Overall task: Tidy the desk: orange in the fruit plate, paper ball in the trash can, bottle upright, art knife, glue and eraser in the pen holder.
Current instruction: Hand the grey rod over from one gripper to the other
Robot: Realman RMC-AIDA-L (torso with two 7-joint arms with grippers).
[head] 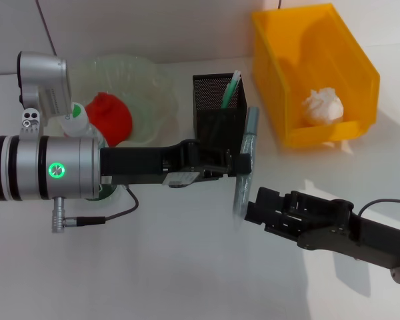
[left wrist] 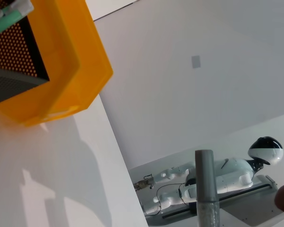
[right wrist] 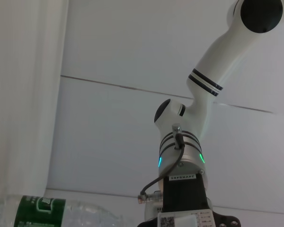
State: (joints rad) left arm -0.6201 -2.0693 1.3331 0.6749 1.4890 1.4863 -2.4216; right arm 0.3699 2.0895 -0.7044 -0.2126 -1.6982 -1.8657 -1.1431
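On the smooth white desk (head: 187,267), the left gripper (head: 243,163) clamps a slim grey art knife (head: 247,157) (right gripper's (head: 253,210) jaws unclear).

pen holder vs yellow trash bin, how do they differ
The pen holder is black mesh and small; the trash bin is solid yellow plastic and much larger. The pen holder holds an upright green-capped item; the trash bin holds a white paper ball. Both are open-topped and stand on the white desk.

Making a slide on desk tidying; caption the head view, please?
Left gripper holds a grey knife beside the mesh pen holder; paper ball already in the yellow bin.
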